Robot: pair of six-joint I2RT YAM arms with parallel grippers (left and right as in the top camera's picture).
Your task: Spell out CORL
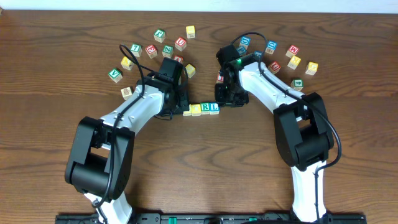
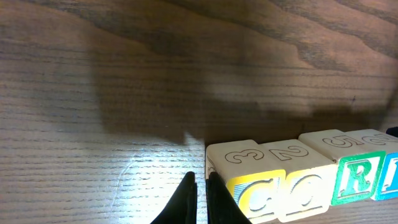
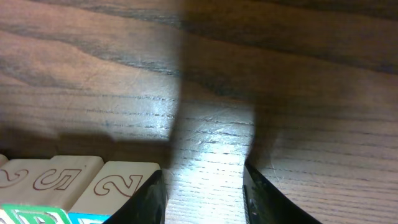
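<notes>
Two robot arms meet over a wooden bench (image 1: 50, 74), where a row of letter blocks (image 1: 202, 109) at dead centre reads C, O, R, L. The left end effector (image 2: 200, 182), fingers pressed together on nothing, sits at the row's 9 o'clock, just beside the C block (image 2: 255, 194). The right end effector (image 3: 205, 186), fingers spread and empty, hangs near 2 o'clock. Loose blocks (image 1: 160, 34) arc from 10 to 2 o'clock.

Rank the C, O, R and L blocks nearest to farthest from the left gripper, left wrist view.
1. C block, right beside the left gripper.
2. O block, next along.
3. R block, third along.
4. L block, frame's right edge.
</notes>
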